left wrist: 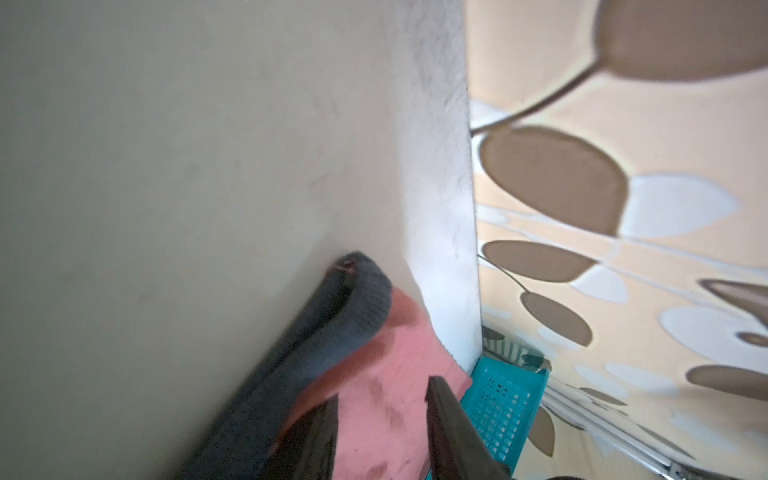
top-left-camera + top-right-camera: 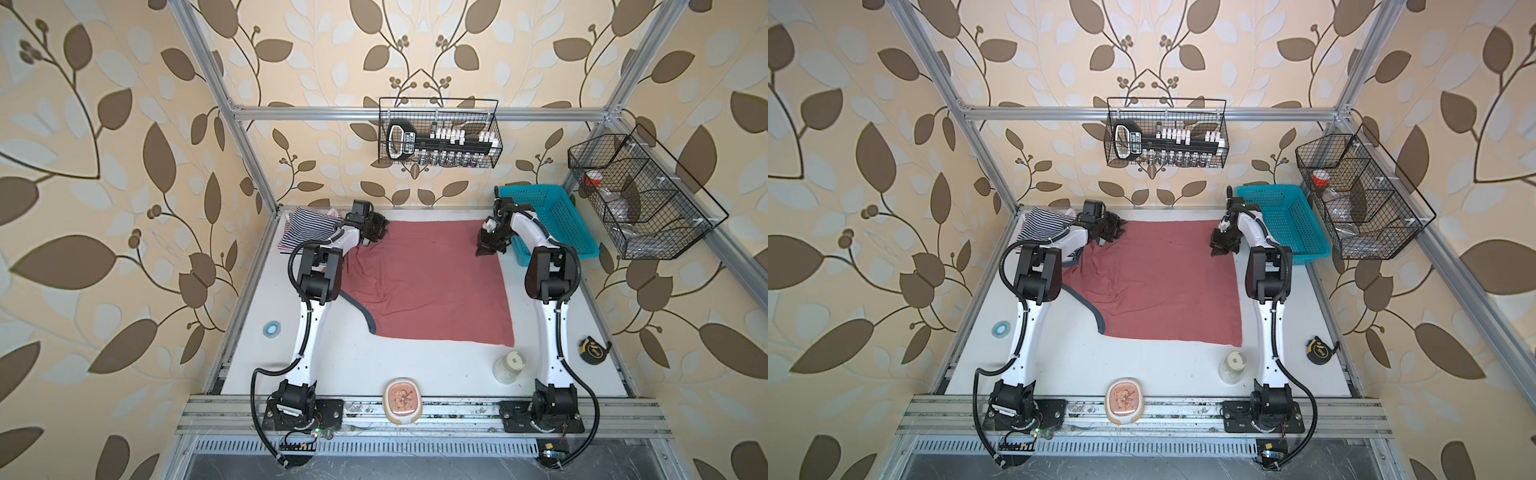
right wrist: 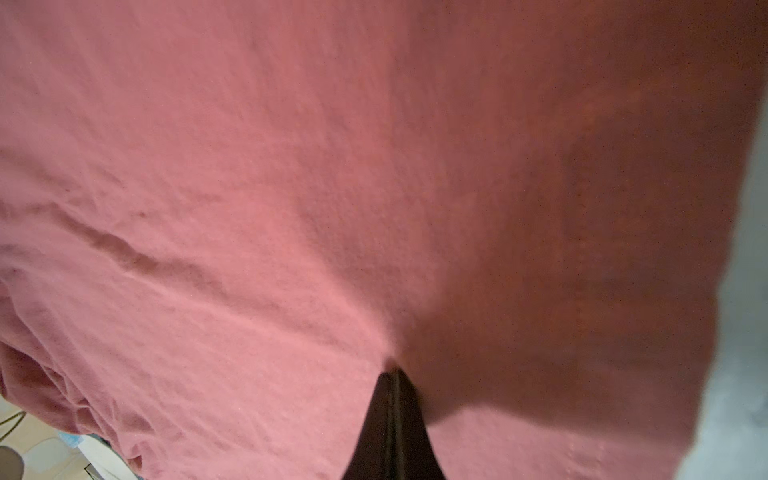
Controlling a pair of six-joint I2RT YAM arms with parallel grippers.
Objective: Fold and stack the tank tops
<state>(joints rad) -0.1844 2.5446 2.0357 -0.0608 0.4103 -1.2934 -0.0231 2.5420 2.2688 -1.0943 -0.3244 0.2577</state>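
Note:
The dusty red tank top (image 2: 432, 278) (image 2: 1163, 278) lies spread flat on the white table (image 2: 353, 365), its dark trim (image 2: 365, 316) curling along the left edge. At its far left corner my left gripper (image 2: 380, 232) (image 1: 382, 399) stands open, with the red cloth (image 1: 386, 399) and dark trim (image 1: 332, 324) lying loose between and beyond the fingers (image 1: 449, 424). My right gripper (image 2: 486, 249) (image 3: 395, 374) is shut on the far right corner, pinching red fabric (image 3: 291, 187). The navy-and-white striped tank top (image 2: 309, 228) (image 2: 1044, 226) lies bunched at the back left corner, behind the left arm.
A teal basket (image 2: 552, 224) stands at the back right, close to the right arm. A clear jar with a white lid (image 2: 509, 365), a tape measure (image 2: 594, 351), a blue tape roll (image 2: 272, 329) and a beige dish (image 2: 402, 401) sit near the front and sides.

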